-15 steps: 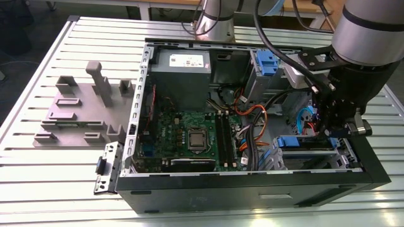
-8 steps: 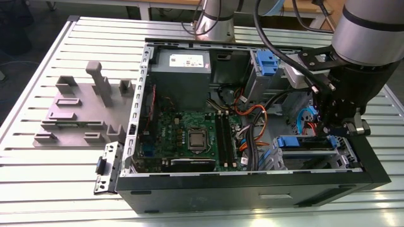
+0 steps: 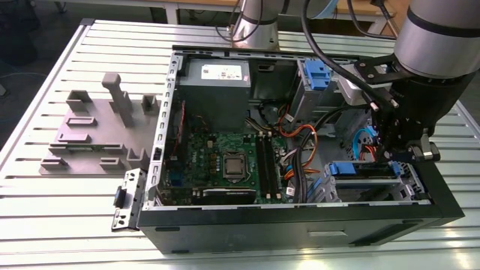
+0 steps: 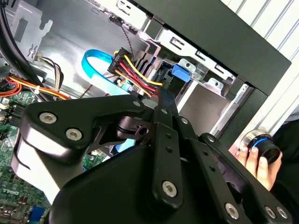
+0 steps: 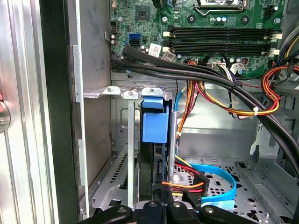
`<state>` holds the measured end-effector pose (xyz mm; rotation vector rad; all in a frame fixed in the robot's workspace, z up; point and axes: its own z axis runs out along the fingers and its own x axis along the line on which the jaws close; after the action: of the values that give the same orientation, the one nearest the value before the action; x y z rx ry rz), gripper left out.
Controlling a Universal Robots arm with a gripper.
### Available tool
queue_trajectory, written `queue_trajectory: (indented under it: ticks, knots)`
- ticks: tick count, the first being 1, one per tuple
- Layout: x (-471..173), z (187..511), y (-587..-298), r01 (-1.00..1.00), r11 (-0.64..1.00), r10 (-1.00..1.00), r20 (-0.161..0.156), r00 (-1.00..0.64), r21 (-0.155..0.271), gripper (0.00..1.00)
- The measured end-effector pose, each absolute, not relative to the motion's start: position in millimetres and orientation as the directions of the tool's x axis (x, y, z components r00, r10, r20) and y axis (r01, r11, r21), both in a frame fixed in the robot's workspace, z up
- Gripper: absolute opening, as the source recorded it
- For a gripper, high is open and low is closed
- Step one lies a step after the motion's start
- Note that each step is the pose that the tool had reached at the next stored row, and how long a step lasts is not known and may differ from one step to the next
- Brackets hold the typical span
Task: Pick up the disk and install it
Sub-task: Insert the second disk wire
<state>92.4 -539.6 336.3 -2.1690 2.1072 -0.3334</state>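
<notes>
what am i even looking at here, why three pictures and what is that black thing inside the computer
It is one robot arm working inside an opened desktop computer case that lies on a slatted metal table. The exterior view is taken from a camera off the arm: you see the green motherboard, the grey power supply box, and a grey plastic fixture on the table at the exterior view's left. The black thing is the arm's gripper, lowered over the metal drive cage. The two wrist views come from cameras riding on the arm. In the first wrist view the disk, with its blue rail end, stands edge-on in the cage, beside bundled cables. A person's hand shows in the second wrist view.
</notes>
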Motion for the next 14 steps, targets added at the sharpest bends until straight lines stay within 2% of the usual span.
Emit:
queue_trajectory:
  ticks: [9, 14]
  knots:
    - [92.5, 336.5, -539.6, -0.975, -0.038, -0.996, 0.085, 0.019, -0.219, 0.11]
    - [92.8, 336.3, -539.6, -0.984, -0.036, -0.997, 0.076, 0.023, -0.176, 0.11]
